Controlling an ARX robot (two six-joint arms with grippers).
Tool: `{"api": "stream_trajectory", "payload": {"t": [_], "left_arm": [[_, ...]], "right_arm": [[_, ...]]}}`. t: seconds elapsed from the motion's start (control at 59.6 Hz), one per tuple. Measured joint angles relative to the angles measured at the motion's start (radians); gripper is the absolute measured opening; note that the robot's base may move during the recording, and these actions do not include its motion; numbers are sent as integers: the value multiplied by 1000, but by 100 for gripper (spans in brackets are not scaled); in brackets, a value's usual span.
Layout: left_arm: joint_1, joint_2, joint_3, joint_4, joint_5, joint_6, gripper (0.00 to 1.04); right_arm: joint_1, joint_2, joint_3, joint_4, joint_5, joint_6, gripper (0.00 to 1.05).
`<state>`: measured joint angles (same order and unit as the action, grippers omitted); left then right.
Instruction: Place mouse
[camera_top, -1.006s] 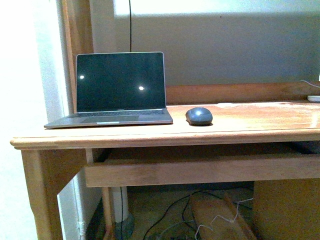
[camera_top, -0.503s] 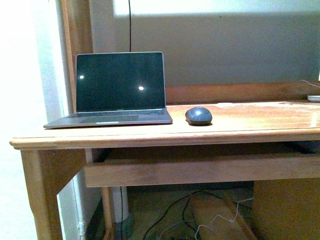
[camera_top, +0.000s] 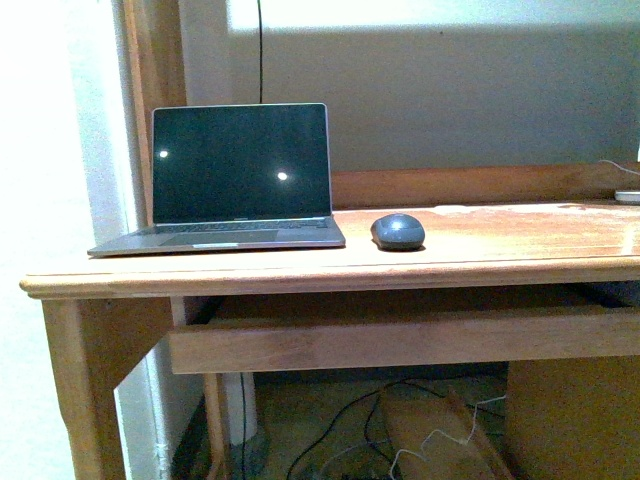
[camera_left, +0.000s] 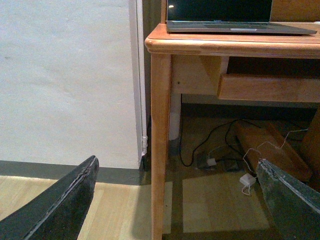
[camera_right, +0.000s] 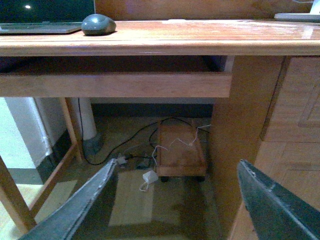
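Only unmarked mouse (camera_top: 398, 231), blank laptop (camera_top: 240, 165), no readable writing

Wooden desk (camera_top: 500, 262), grey wall (camera_top: 450, 100)

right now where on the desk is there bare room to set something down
The widest bare stretch of the desk runs from the mouse rightward to the small white object at the far edge. The left end is taken by the laptop, with only a narrow gap between it and the mouse.
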<state>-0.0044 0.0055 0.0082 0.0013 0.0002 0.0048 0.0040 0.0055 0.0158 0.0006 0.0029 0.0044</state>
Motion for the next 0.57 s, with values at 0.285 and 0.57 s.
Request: {"api": "stream_trajectory", "payload": {"t": [0.285, 0.57], "left_arm": [[0, 0, 0, 0, 0, 0, 97], [0, 0, 0, 0, 0, 0, 97]], "right_arm": [[0, 0, 0, 0, 0, 0, 97], [0, 0, 0, 0, 0, 0, 97]]}}
